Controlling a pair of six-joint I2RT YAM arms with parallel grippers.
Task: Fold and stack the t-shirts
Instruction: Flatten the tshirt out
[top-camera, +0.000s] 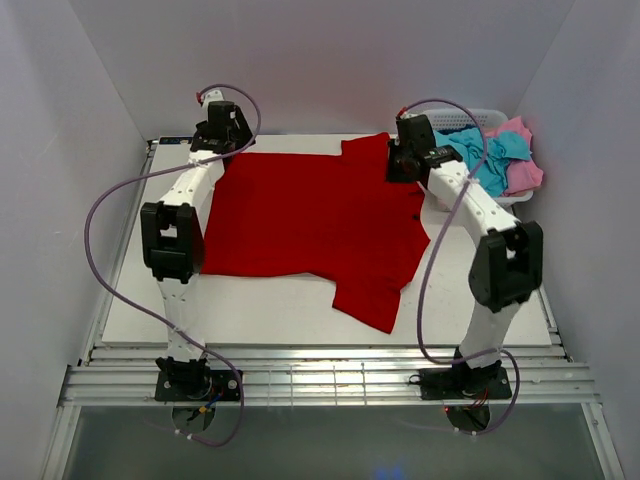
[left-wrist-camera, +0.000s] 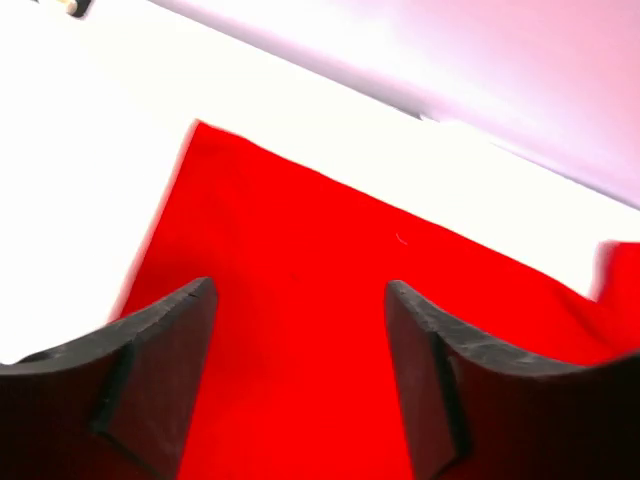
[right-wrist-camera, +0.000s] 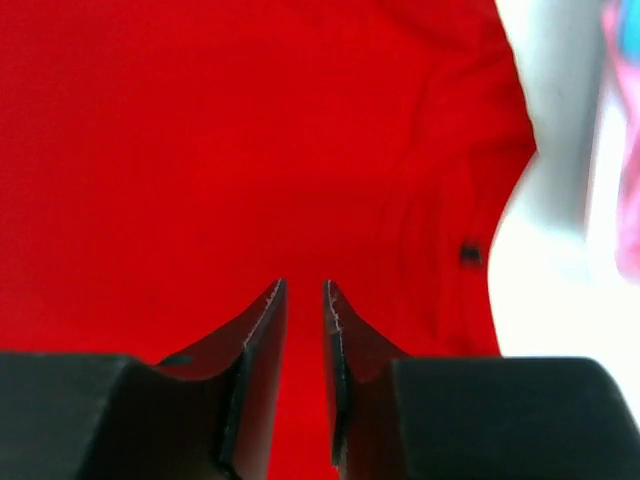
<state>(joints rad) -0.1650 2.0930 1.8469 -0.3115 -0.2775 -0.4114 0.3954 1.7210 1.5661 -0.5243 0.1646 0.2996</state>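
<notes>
The left fingers (left-wrist-camera: 160, 345) stand wide open over the red t-shirt (top-camera: 300, 215). The right fingers (right-wrist-camera: 255, 335) are slightly apart above it, empty.

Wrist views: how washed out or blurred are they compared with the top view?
Left wrist: table blown out to white, red t-shirt oversaturated, its edge smeared. Right wrist: table glaring, pink cloth at the right edge blurred. Top external: evenly lit, sharp.

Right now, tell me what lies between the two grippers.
The red shirt, flat on the table, fills the stretch from left gripper to right gripper; nothing else lies there. The top view shows it.
</notes>
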